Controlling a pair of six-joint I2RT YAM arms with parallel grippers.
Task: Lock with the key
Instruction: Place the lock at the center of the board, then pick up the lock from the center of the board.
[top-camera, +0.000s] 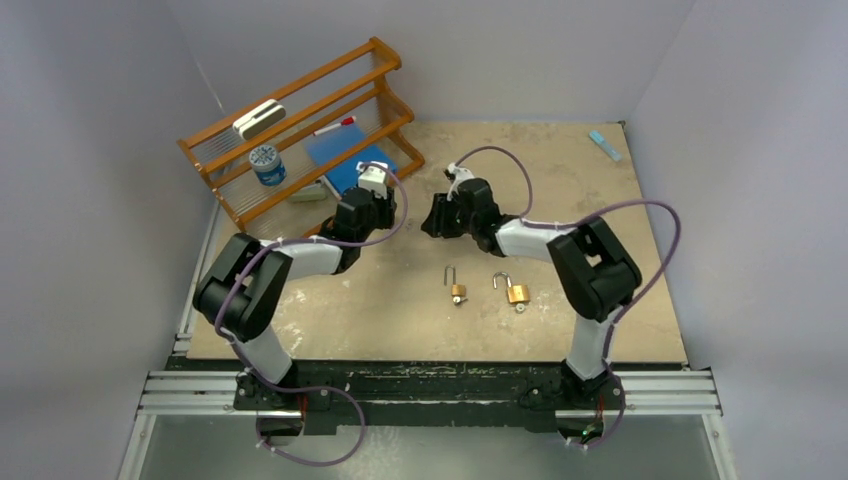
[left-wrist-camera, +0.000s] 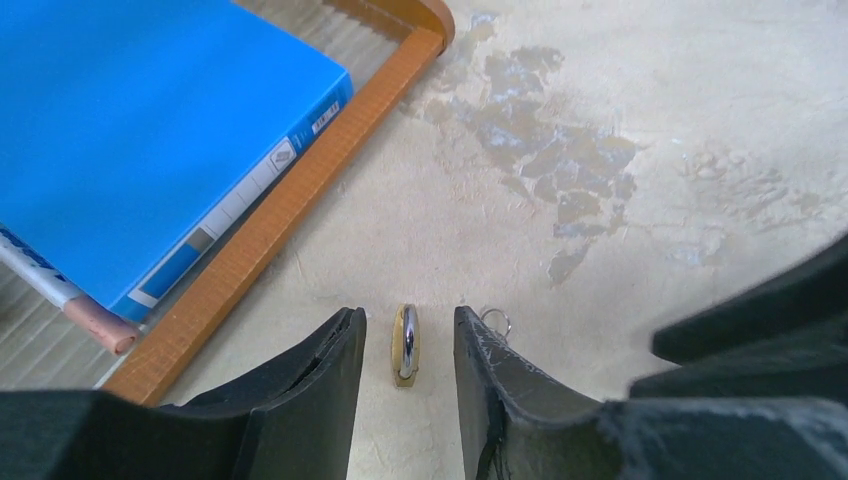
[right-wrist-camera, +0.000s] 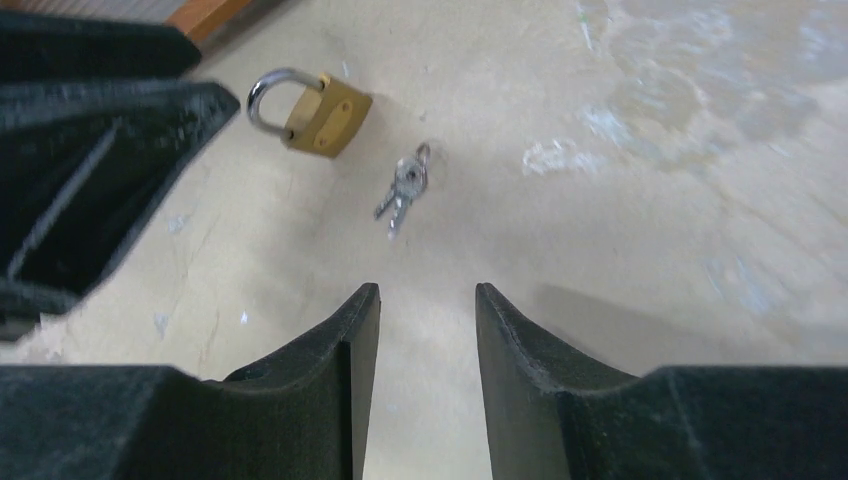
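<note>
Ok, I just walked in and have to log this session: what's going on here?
Two robot arms are meant to lock a padlock with its key, but neither is handling anything at this moment. The left gripper and right gripper hover open and empty above the table, facing each other. The left padlock and the right padlock, both brass, lie on the table nearer the arm bases. In the right wrist view the keys lie loose beside a padlock, not in it.
</note>
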